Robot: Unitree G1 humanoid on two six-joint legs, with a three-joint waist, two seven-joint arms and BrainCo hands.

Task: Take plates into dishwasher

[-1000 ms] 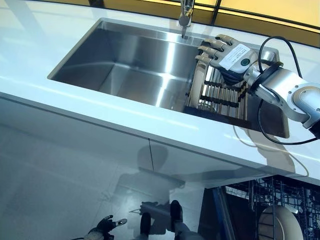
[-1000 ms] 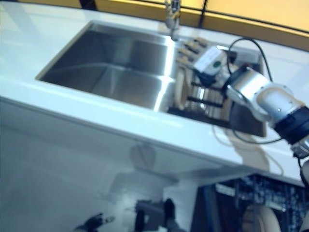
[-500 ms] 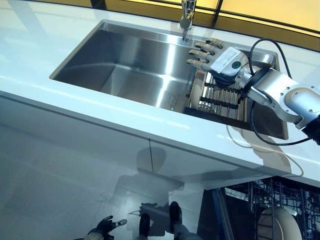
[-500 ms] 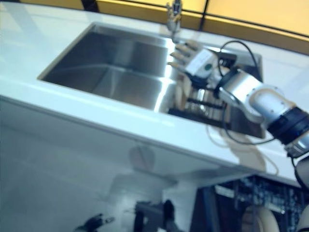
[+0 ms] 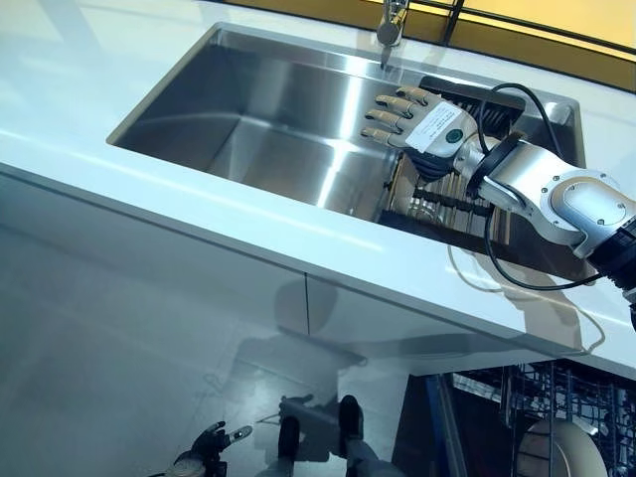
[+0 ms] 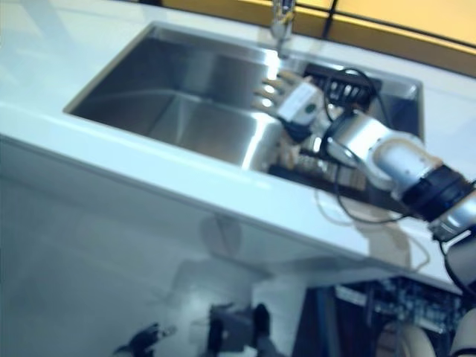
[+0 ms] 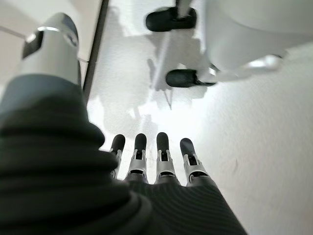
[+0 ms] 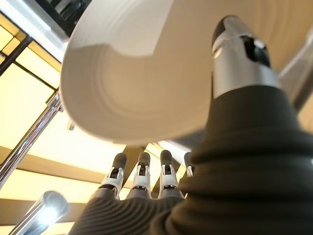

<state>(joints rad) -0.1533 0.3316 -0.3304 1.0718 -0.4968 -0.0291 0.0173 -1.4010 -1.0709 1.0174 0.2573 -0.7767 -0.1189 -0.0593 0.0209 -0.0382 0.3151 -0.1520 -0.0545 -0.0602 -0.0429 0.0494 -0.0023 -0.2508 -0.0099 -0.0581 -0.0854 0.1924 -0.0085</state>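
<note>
A white plate stands on edge at the left end of the dark dish rack inside the sink; only its pale rim shows in the left eye view. My right hand hovers over that end of the rack with fingers straight and spread. In the right wrist view the plate lies close between the thumb and the fingers; nothing is gripped. My left hand hangs low near the floor, fingers straight and empty. The open dishwasher rack at the lower right holds one plate.
The steel sink basin lies left of the rack, with the faucet at its back edge. A white countertop runs along the front. A black cable loops from my right arm over the counter edge.
The camera has shifted. My right hand has moved left over the rack's left end, fingers now reaching past the plate toward the basin. The left hand has not moved.
</note>
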